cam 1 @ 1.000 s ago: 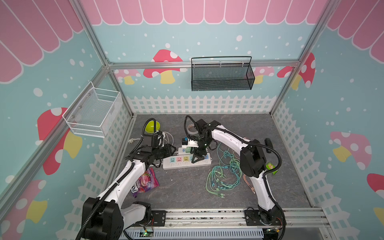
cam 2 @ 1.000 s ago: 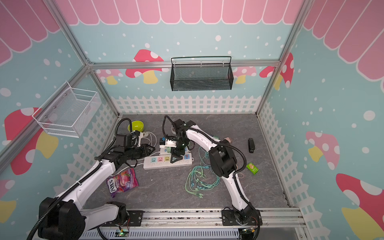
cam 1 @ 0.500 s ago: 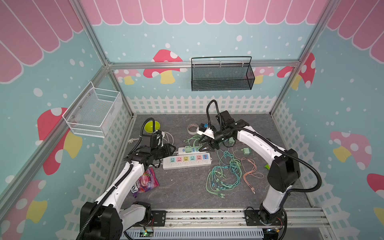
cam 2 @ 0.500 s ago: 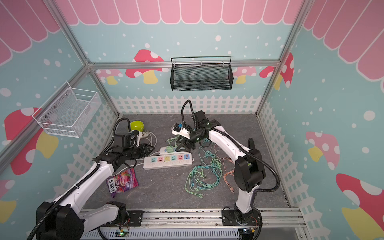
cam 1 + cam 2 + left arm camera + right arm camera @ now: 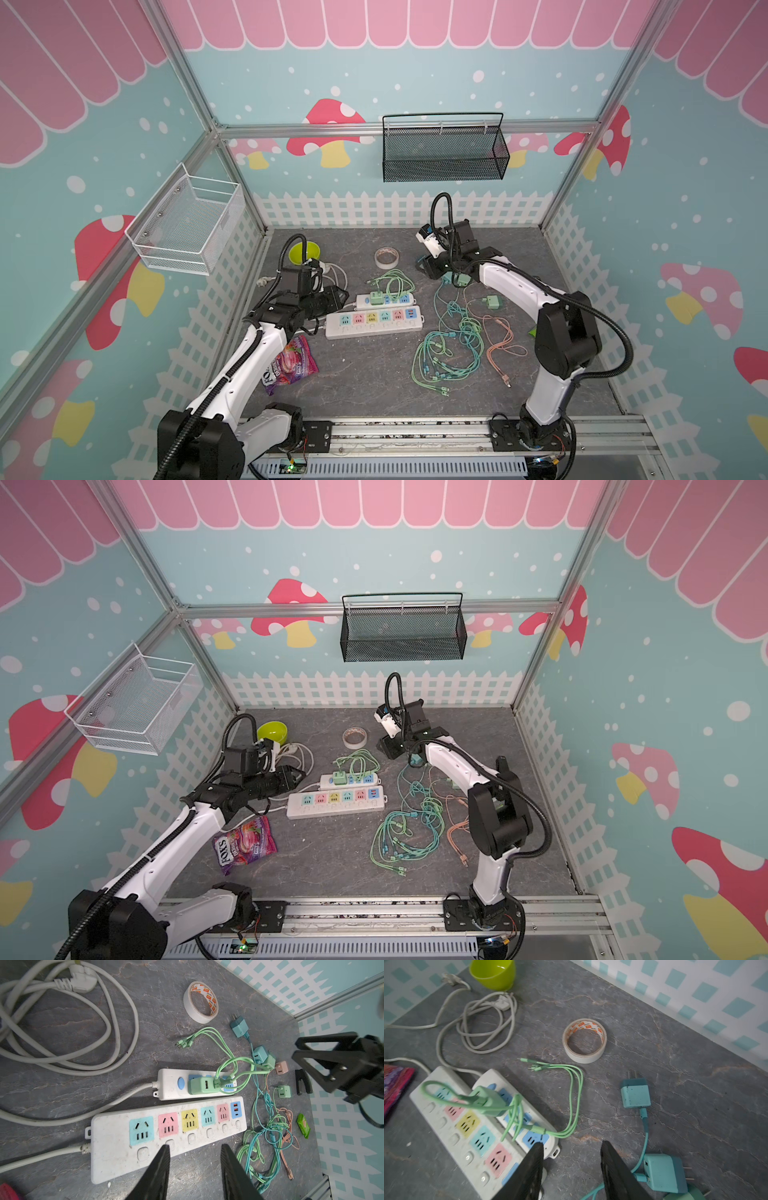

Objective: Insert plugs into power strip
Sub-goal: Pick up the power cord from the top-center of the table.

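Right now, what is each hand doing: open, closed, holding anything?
Left hand: open, holding nothing.
Right hand: open, holding nothing.

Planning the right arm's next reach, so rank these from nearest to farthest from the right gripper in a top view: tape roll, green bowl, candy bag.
From the right gripper:
1. Tape roll, just beside it, toward the robot's left.
2. Green bowl, at the back left.
3. Candy bag, at the front left.
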{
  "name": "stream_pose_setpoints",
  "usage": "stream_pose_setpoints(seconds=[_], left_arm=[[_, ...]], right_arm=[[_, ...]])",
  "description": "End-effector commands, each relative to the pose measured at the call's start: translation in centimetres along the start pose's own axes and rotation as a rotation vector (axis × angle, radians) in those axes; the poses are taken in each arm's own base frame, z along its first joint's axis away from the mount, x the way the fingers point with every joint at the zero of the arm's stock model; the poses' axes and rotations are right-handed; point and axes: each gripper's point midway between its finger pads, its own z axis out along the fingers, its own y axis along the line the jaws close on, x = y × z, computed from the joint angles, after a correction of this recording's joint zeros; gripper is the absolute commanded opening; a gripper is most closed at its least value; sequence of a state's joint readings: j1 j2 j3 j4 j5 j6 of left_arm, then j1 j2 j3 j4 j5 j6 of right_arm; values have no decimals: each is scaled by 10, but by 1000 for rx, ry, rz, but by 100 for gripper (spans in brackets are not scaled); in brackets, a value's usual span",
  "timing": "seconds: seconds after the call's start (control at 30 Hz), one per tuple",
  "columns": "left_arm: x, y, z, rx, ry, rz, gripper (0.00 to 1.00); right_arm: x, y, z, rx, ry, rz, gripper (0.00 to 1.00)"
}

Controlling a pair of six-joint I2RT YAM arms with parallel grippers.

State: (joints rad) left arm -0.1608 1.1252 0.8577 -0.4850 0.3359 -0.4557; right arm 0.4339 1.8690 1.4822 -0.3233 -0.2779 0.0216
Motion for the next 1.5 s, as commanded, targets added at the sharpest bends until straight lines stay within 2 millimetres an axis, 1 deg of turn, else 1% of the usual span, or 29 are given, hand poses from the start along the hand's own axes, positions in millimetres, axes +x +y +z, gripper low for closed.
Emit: stream_pose_setpoints(seconds=[0.0, 0.1, 0.27, 0.5, 0.67, 0.93, 1.1, 1.13, 1.2, 1.3, 1.37, 1.47], left_arm=[[-12, -7, -13, 3, -39, 26, 41], [-12, -8, -18, 2, -47, 34, 41], [-13, -9, -22, -2, -57, 45, 42], [-15, -5, -17, -18, -54, 46, 43], [-18, -6, -14, -16, -50, 43, 42], [-21, -6, -12, -16, -57, 46, 42], [-20, -5, -7, -14, -49, 39, 42], [-20, -5, -7, -12, -51, 38, 42], [-20, -3, -4, -14, -53, 33, 42], [-21, -2, 1, -8, -53, 23, 42], [-21, -1, 5, -6, -49, 15, 42], [-23, 1, 11, -1, -51, 5, 42]], right_arm=[[15, -11, 30, 32, 52, 97, 46], [23, -7, 48, -6, 80, 117, 45], [32, -1, 70, -66, 107, 121, 44], [39, 6, 91, -115, 136, 114, 43], [49, 3, 106, -109, 185, 101, 42], [61, 5, 118, -92, 247, 59, 41], [66, 15, 124, -124, 274, 33, 39], [66, 17, 125, -133, 277, 25, 38], [68, 22, 128, -146, 287, 12, 33], [64, 29, 129, -165, 279, -13, 18], [56, 34, 127, -183, 255, -35, 10], [39, 39, 120, -196, 203, -69, 4]])
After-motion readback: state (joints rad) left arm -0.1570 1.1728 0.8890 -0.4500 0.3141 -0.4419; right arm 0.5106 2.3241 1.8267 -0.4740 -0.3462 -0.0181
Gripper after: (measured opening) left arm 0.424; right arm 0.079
